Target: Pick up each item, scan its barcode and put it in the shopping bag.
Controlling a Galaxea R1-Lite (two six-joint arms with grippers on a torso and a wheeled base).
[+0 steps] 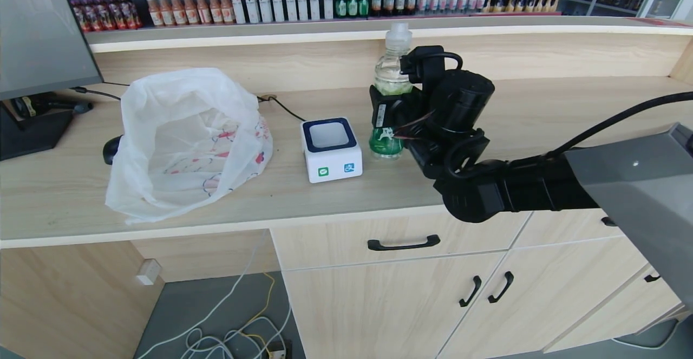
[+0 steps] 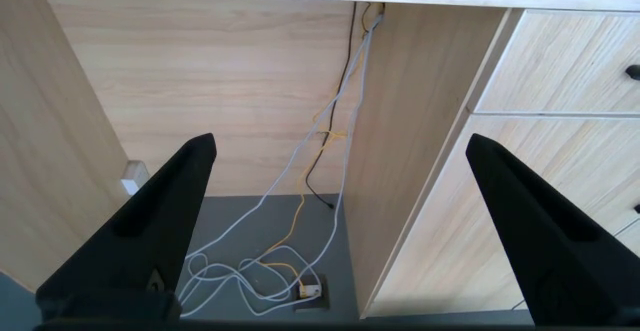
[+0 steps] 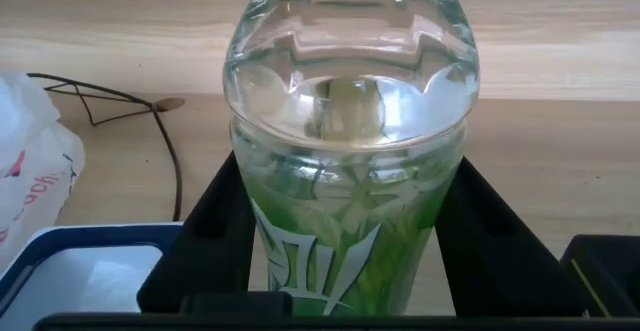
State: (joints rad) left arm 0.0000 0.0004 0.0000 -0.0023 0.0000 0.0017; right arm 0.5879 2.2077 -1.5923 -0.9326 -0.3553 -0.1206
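A clear bottle (image 1: 390, 88) with a green label and white cap stands upright just right of the white scanner box (image 1: 331, 149) on the wooden counter. My right gripper (image 1: 391, 115) is shut on the bottle around its label. In the right wrist view the bottle (image 3: 350, 161) sits between the black fingers (image 3: 200, 251), with a corner of the scanner (image 3: 80, 271) beside it. The white shopping bag (image 1: 184, 142) lies open on the counter's left part. My left gripper (image 2: 340, 241) is open in front of the counter, with nothing between its fingers.
A monitor (image 1: 43, 28) on a black stand and a black mouse (image 1: 111, 149) sit at the counter's far left. A raised wooden ledge (image 1: 379, 28) runs behind the counter. Drawers and cabinet doors (image 1: 411, 288) lie below, and cables (image 2: 290, 261) lie on the floor.
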